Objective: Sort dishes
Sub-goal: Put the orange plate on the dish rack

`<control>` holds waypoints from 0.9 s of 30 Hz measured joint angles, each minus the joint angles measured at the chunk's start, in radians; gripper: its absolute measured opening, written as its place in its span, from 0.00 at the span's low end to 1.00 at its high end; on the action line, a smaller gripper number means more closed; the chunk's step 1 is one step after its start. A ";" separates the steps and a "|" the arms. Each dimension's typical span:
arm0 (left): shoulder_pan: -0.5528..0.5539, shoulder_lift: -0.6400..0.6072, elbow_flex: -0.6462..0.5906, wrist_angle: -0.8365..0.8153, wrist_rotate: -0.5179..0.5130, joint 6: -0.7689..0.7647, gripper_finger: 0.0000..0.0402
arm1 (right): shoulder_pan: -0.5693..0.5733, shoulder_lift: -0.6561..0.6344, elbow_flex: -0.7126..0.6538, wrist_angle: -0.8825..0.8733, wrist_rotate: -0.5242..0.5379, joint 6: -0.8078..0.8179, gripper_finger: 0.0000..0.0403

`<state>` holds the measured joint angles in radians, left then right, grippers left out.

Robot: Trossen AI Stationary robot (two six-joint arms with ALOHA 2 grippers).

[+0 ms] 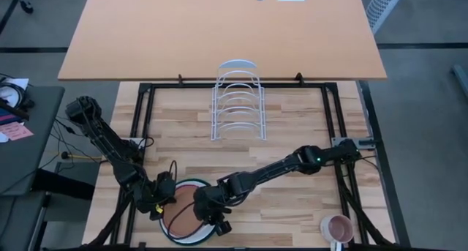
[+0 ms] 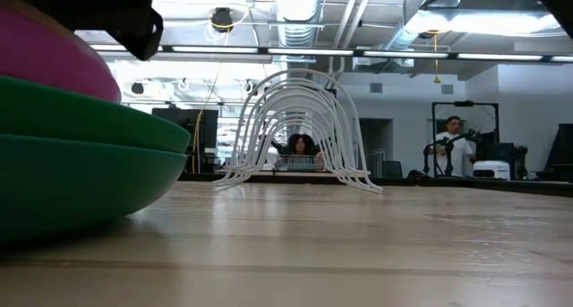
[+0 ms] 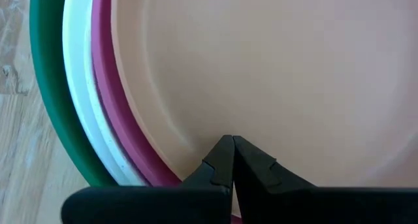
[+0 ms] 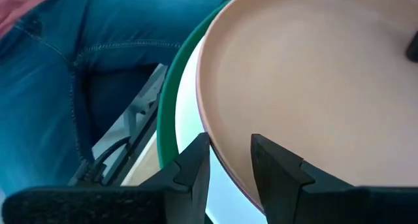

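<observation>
High view: stack of four nested plates at the near edge of the wooden table (image 1: 292,134), left of centre, overhanging or flush with that edge — cannot tell which. Terracotta plate (image 1: 180,216) on top, then magenta plate (image 3: 108,93), white plate (image 1: 196,238), dark green plate (image 1: 170,233) at the bottom, each showing only as a rim around the one above. Wide bare wood to the far side of the stack, up to the white wire rack (image 1: 238,101) standing upright at far centre; more bare wood to the right, up to the small pink mug (image 1: 338,227) at the near right corner. Black frame rails along the left and right table edges.

Left gripper (image 1: 162,200) low at the stack's left rim, fingers (image 3: 219,168) pressed together with nothing between them, tips over the inner slope of the terracotta plate; contact not clear.

Right gripper (image 1: 213,211) at the stack's right rim, reaching in from the right. Fingers (image 4: 192,168) spread, straddling the rim of the terracotta plate, one finger outside over the white plate, the other inside over the terracotta surface. Whether the pads actually pinch the rim cannot be told.

Low view: green plate looming at near left with magenta above it, rack in the middle distance, people in the room beyond.
</observation>
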<state>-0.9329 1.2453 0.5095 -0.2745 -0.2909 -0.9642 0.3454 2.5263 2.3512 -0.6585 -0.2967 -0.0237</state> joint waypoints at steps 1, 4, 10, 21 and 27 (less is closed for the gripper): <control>0.000 0.000 0.000 0.000 0.000 0.001 0.00 | -0.002 0.000 0.000 0.003 -0.007 -0.001 0.28; 0.000 0.001 0.000 0.000 -0.001 0.013 0.00 | -0.009 -0.001 0.000 0.004 -0.035 0.003 0.24; 0.000 0.001 0.000 0.001 -0.002 0.018 0.00 | -0.012 0.000 0.000 0.004 -0.064 -0.007 0.08; 0.000 -0.002 -0.002 0.054 -0.001 0.077 0.00 | -0.012 0.000 0.000 -0.017 -0.064 -0.021 0.00; 0.000 -0.001 -0.003 0.033 -0.002 0.080 0.00 | -0.022 0.000 0.000 -0.019 -0.066 0.032 0.01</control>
<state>-0.9329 1.2442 0.5064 -0.2415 -0.2932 -0.8842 0.3233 2.5259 2.3514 -0.6773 -0.3625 0.0079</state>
